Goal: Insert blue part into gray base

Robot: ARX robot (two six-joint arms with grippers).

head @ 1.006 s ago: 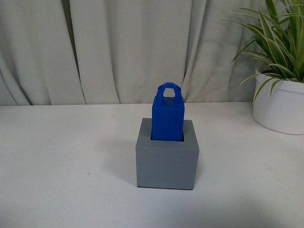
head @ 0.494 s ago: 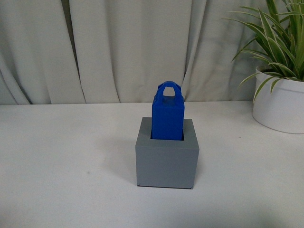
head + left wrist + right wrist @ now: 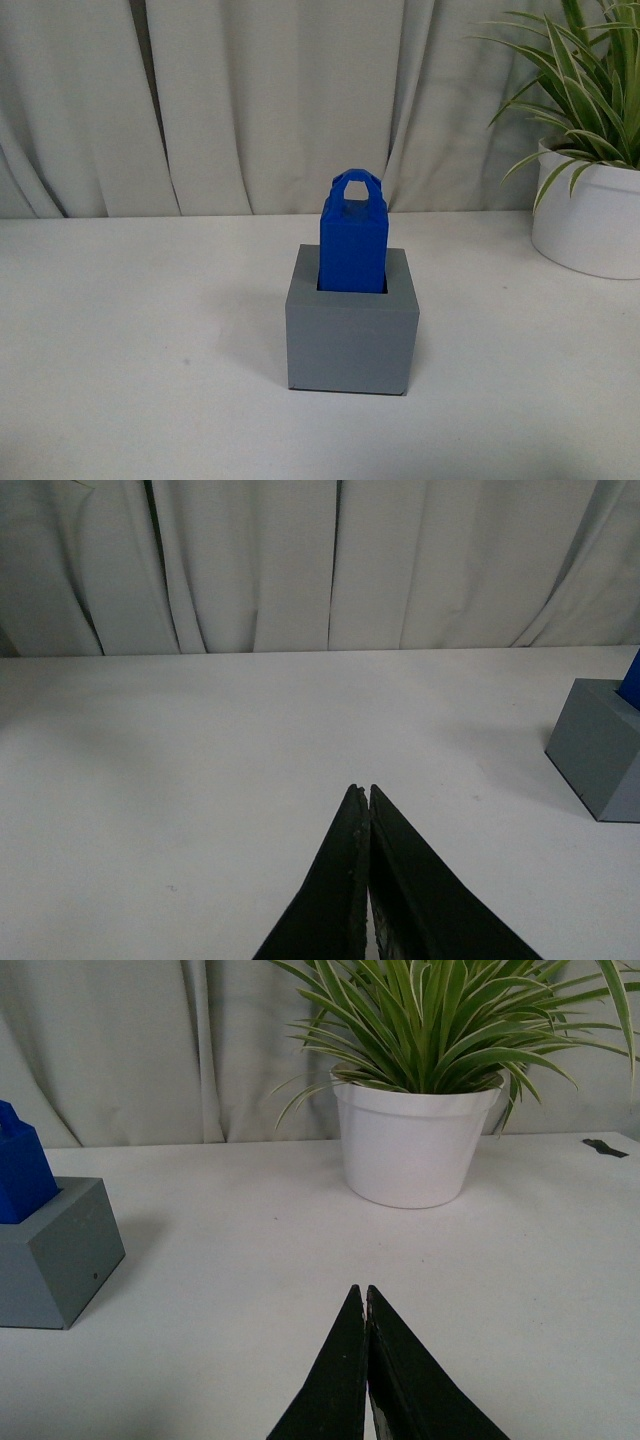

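Nothing moved: blue part [image 3: 352, 245] in gray base [image 3: 350, 335], apart from closed hands [image 3: 362, 795].

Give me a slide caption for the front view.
Blue part standing upright in the gray base on a white table; no arms visible.

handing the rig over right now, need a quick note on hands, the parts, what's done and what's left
Left hand: shut, empty, over bare table, off to the side of the gray base.
Right hand: shut, empty, between the base and the white plant pot.
The blue part stands upright in the base's recess, loop handle on top, upper portion sticking out.
Done: insertion appears complete.
Left: confirm it is fully seated; depth inside cannot be seen.
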